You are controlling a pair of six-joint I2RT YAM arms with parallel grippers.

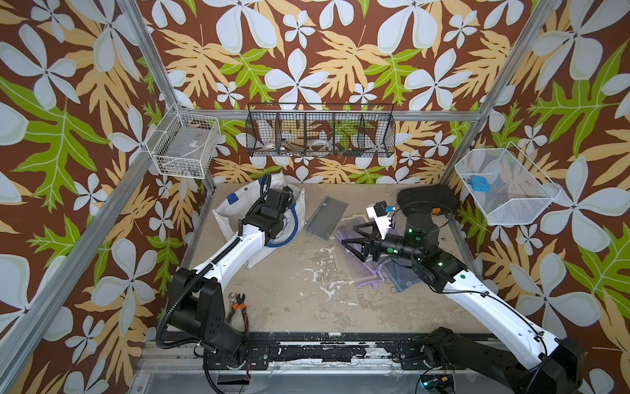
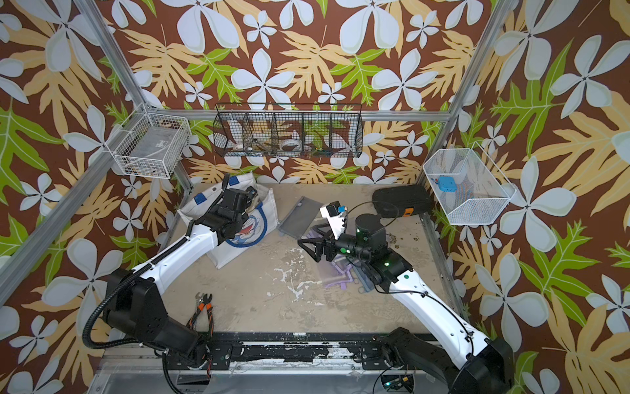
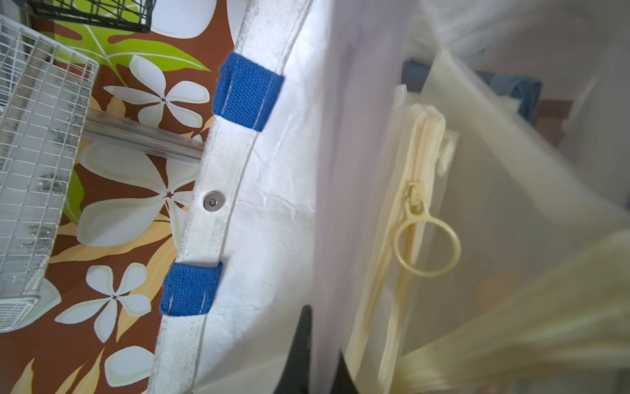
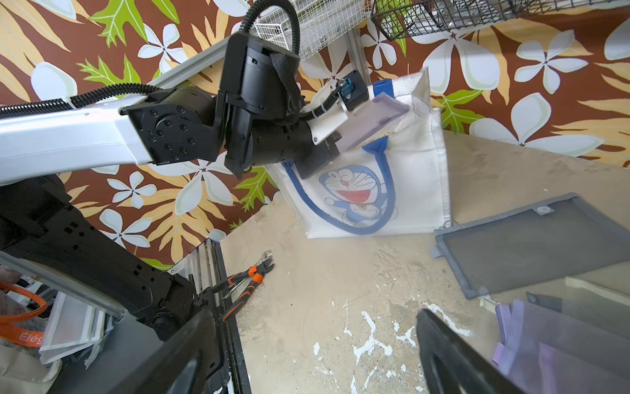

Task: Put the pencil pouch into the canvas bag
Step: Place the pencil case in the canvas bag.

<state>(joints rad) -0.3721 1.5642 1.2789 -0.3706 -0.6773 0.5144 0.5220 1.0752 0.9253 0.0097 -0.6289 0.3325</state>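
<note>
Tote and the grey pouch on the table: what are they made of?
Canvas bag: white woven cloth, matte and creased, with stitched blue webbing tabs. Grey pouch: looks like fine semi-sheer mesh with a fabric-bound edge; probably synthetic, can't confirm.

We see the canvas bag (image 2: pixel 233 256) upright on the surface (image 2: pixel 272 307), the left arm (image 2: pixel 184 247) bent over its open mouth. Just beside the bag lies a grey mesh pouch (image 2: pixel 300 218). Farther from the bag, the right gripper (image 2: pixel 308 250) hovers with its jaws apart. Pliers (image 2: pixel 203 307) lie well apart from the bag.
</note>
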